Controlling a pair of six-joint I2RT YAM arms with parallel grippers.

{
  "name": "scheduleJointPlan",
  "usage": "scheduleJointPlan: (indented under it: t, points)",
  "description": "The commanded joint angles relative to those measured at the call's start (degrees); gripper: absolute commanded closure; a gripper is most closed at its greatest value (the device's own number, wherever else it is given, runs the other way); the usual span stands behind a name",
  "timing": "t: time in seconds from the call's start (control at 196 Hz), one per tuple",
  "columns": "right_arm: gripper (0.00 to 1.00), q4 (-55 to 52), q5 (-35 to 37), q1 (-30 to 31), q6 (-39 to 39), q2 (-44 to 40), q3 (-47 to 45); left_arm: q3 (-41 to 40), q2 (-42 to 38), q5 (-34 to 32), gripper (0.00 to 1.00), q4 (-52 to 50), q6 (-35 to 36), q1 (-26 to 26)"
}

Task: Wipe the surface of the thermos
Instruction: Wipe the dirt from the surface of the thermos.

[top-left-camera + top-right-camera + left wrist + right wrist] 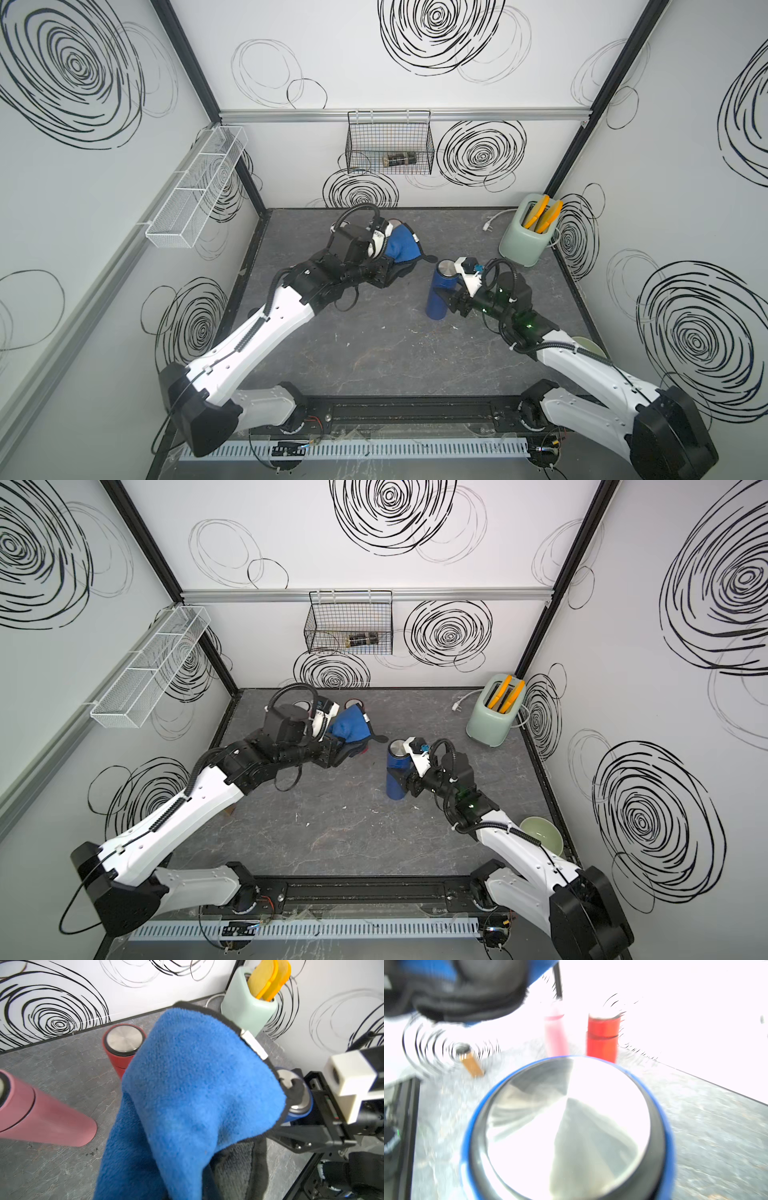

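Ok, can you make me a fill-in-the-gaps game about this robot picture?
The left gripper holds a blue cloth with a ___ edge.
The right gripper grips the blue thermos; the red thermos and pink thermos make ___ altogether.
The mint toaster holds ___ orange slices.
Missing words: black; three; two.

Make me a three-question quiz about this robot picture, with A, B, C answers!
1. Where is the toaster? A) far right corner B) inside the wire basket C) front left corner
2. How many thermoses are there? A) one B) three C) five
3. What is the left claw doing? A) gripping a blue cloth B) open, empty C) gripping a bowl
Answers: 1 A, it sits in that corner. 2 B, blue thermos, red thermos, pink thermos. 3 A, the cloth hangs from it.
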Motion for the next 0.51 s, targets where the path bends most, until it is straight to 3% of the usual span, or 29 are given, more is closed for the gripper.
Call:
scheduleJointPlan:
  t: [0.0, 0.143, 0.291, 0.505]
  points:
    - [1.00, 10.8, -4.9, -3.5, 10.8, -4.5, 3.5, -6.1, -2.6, 5.9, 1.00, 12.7, -3.2, 1.4]
    - [1.00, 16.6, -3.2, -5.1, 21.8, -6.1, 5.3, -14.8, -6.8, 8.6, 1.00, 26.1, -6.3, 2.4]
    - [1.00, 25.0, 1.3, -5.9, 35.5, -6.4, 4.6, -19.1, -9.2, 9.4, 1.00, 33.5, -7.5, 3.0]
    - [1.00, 28.1, 6.0, -6.1, 43.6, -6.6, 4.1, -28.4, -12.6, 11.5, 1.00, 51.5, -12.4, 4.4]
